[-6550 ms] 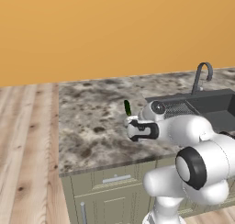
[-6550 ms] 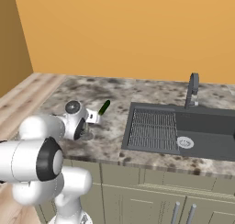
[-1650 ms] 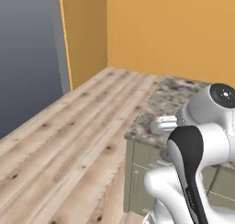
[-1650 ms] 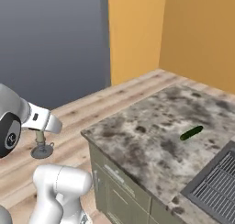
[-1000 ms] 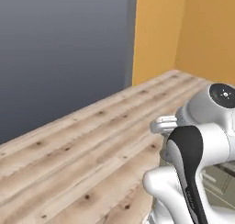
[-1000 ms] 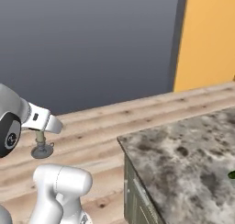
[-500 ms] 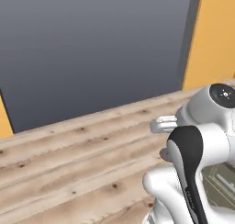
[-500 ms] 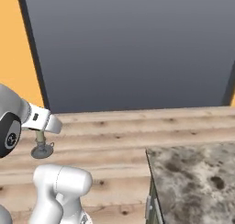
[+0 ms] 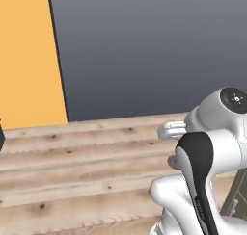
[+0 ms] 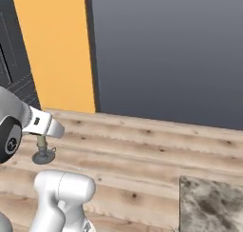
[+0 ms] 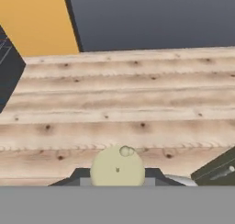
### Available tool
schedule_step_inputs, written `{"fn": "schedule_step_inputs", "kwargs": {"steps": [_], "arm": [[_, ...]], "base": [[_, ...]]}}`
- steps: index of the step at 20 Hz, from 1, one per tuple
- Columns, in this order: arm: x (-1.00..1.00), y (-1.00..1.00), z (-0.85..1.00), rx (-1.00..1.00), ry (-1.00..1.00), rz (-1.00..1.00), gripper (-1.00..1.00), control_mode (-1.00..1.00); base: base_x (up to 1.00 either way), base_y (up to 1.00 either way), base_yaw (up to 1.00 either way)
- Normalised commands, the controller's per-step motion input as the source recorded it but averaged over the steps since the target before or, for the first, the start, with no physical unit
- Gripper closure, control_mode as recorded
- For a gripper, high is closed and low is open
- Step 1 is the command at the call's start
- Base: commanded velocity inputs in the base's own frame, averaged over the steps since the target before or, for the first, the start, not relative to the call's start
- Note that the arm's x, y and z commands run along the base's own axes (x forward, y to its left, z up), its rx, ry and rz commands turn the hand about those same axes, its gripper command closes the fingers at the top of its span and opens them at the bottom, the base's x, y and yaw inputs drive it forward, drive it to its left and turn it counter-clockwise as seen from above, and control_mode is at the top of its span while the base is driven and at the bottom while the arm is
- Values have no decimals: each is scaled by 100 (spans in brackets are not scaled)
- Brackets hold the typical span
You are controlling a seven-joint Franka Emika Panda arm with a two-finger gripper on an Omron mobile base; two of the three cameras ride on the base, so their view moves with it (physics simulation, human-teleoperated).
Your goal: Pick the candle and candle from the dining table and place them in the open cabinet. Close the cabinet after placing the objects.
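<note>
A: Start at the left. What is there?

B: In the left base view, an orange wall (image 9: 29, 60) at nine o'clock, then a dark grey panel (image 9: 144, 51) across the top. Wooden floor (image 9: 72, 171) runs below both.

A: And the arm?

B: The arm (image 9: 212, 147) is folded up at four o'clock in that view, with a black-banded elbow in front. In the right base view its forearm comes in from nine o'clock, and the gripper (image 10: 42, 138) points right, roughly level, held above the floor.

A: What is the gripper doing?

B: Its jaws are clamped on the candle (image 10: 43, 150). The holder's round foot hangs below it, clear of the floor. In the hand view the cream candle top (image 11: 117, 169) sits at six o'clock between the dark fingertips.

A: Where is the desk?

B: A corner of its mottled stone top (image 10: 211, 207) shows at five o'clock in the right base view, well apart from the candle.

A: Any writing or labels?

B: None I can read.
</note>
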Motion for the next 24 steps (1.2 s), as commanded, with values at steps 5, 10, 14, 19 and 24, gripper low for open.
{"fn": "schedule_step_inputs", "kwargs": {"steps": [5,10,14,19,24], "arm": [[0,0,0,0,0,0,100,100],[0,0,0,0,0,0,100,100],[0,0,0,0,0,0,100,100],[0,0,0,0,0,0,100,100],[0,0,0,0,0,0,100,100]], "base": [[0,0,50],[1,0,50],[27,0,47],[55,0,43],[77,0,43]]}}
